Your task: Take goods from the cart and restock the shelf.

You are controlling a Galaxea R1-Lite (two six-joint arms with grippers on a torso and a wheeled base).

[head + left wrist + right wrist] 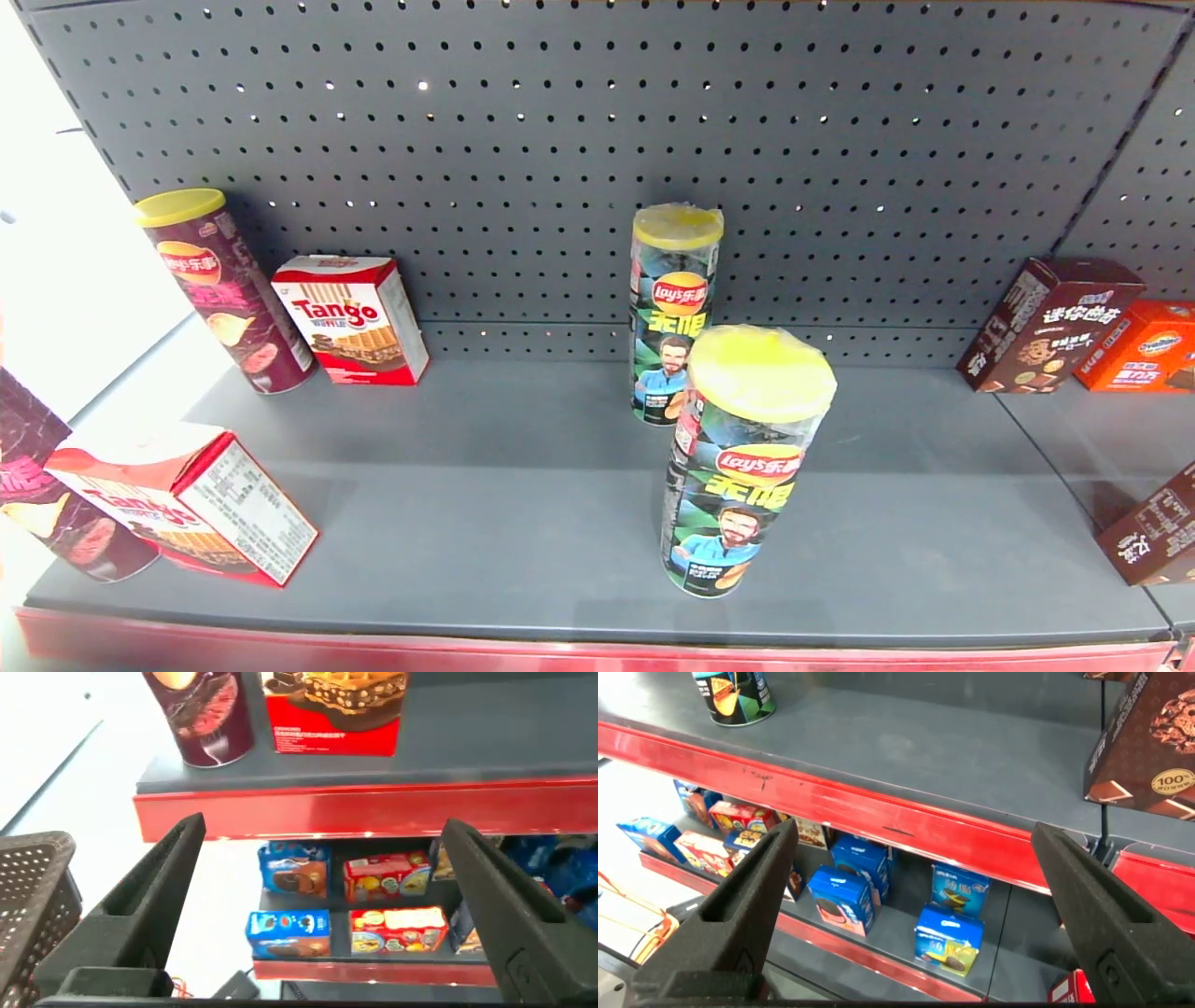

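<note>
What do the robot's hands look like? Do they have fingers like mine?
No fingers like yours. The left gripper and the right gripper look alike. Each has two matte black jaws, shaped like long flat-sided wedges, thick at the base and narrowing to a blunt tip. I can't see any cables or markings on them.

This was a shop. A grey metal shelf (pixel 523 504) with a back wall (pixel 560 112) full of little holes held snacks: tall chip cans (pixel 742 457), red wafer boxes (pixel 353 317) and brown cookie boxes (pixel 1050 322). A red strip (pixel 374 812) ran along its front edge. Lower shelves (pixel 896 926) held rows of blue boxes (pixel 845 896) and red boxes (pixel 388 877). A dark basket (pixel 33 896) stood beside them.
</note>
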